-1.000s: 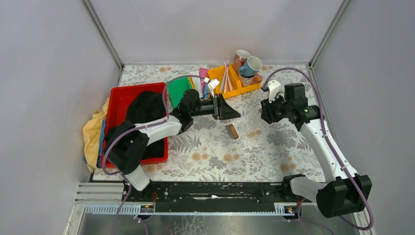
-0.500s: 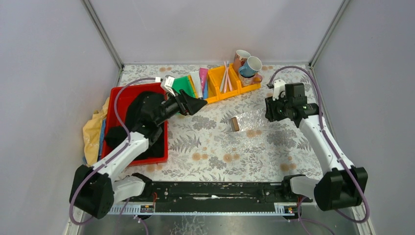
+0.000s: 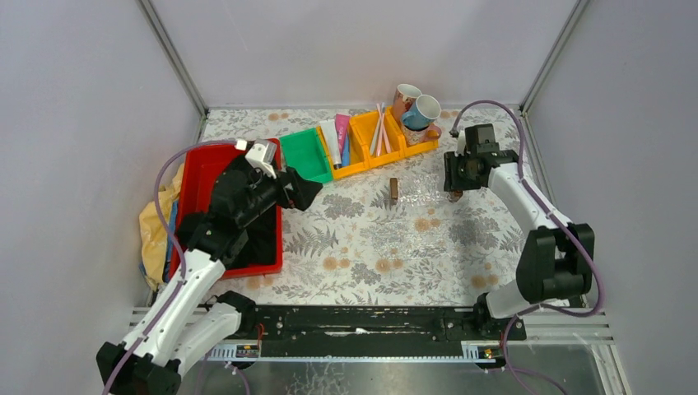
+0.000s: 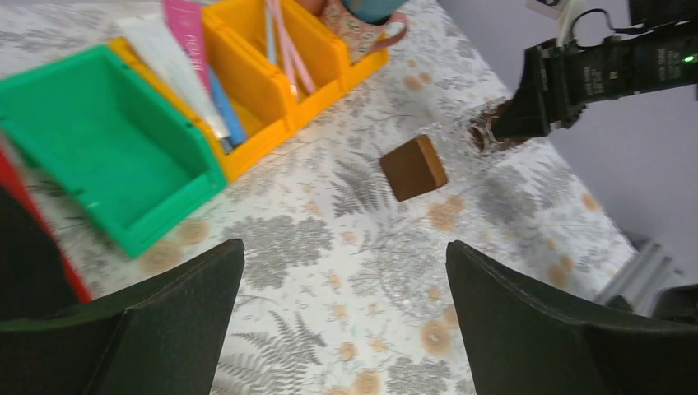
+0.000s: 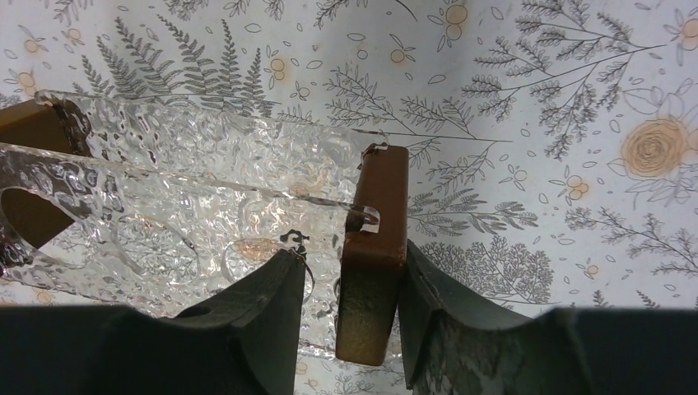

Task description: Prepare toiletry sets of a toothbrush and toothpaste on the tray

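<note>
While the right gripper pinches the brown end block of the clear tray between half-parted fingers, the textured sheet runs away from the fingertips to the far brown block. The top view shows that block near the middle of the table. Whether the sheet lies flat or is tipped up on its far end cannot be told. The left gripper stands at full spread and holds nothing. Ahead of its fingers sits the green bin. Beyond that lie the toothpaste tubes and the toothbrush handles in the yellow bin, all well apart from both grippers. The step in hand appears to be placing the tray. Done well, the right gripper lowers its end until the sheet rests level, with the block square between the pads so that it does not twist. It lets go only once both ends bear on the table. The tray should end apart from the bins, with bare table on the side toward the left fingers, so that one tube and one brush can be laid side by side.
</note>
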### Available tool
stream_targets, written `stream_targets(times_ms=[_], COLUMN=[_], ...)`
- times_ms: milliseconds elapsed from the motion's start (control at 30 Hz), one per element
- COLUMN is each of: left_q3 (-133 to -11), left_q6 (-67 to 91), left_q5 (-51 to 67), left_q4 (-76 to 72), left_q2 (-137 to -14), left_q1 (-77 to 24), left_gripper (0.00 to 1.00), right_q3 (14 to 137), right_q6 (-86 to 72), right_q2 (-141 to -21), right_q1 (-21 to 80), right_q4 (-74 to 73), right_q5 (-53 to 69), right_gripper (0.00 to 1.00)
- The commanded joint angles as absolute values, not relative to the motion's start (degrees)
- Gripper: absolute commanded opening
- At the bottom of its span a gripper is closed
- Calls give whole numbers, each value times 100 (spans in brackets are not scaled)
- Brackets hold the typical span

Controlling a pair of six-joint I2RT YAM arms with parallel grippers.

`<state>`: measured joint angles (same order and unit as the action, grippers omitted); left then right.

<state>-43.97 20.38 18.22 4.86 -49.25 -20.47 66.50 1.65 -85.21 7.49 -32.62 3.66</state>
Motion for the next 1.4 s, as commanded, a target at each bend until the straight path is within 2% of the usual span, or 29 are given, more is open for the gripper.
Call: stream_targets(times_ms=[0, 367, 1367], left_q3=[-4023, -3954, -3930], left_q6=[1229, 1044, 1072], left_q5=[905, 726, 873], left_q4=[854, 1044, 1046], left_q2=[-4489, -4597, -4711], left_q1=[-2013, -2007, -1988], left_gripper=[100, 100, 100], right_q3=[7051, 7237, 7043], right_q6=[-77, -78, 209], right_q2=[-8801, -9487, -9889], right_q1=[747, 728, 390], right_q4=[-3052, -2948, -3081], right_q5=[526, 711, 955], right_gripper=[3, 6, 19])
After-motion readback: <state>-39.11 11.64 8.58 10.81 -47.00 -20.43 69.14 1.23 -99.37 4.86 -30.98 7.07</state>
